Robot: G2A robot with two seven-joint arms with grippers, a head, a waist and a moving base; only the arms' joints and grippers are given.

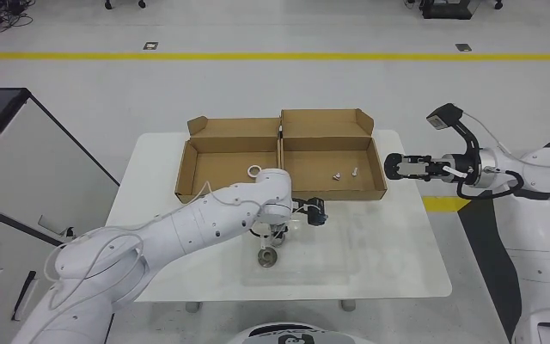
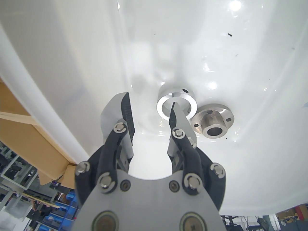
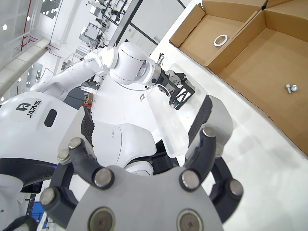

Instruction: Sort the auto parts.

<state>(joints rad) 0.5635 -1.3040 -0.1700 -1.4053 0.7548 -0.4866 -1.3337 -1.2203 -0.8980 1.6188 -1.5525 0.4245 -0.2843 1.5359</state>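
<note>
"Metal parts first: where do they lie?"

"In a clear plastic tray on the white tabletop (image 1: 387,249), on the side of the cardboard boxes (image 1: 326,129) nearest me, a little apart from their front wall. A silver collar ring (image 2: 176,105) and a flanged hub (image 2: 213,123) sit just beside each other."

"And your left tool?"

"My left tool (image 2: 149,103) hangs right over them, partly open and holding nothing. One fingertip (image 2: 172,114) sits in front of the collar's bore, and I cannot tell if it touches."

"The right one?"

"My right tool (image 3: 144,121) hovers just off the boxes' right end wall, gaping and also empty."

"Anything inside the boxes?"

"A white ring (image 3: 221,40) lies in the left box, and two small bolts (image 3: 291,88) lie together in the right one."
</note>
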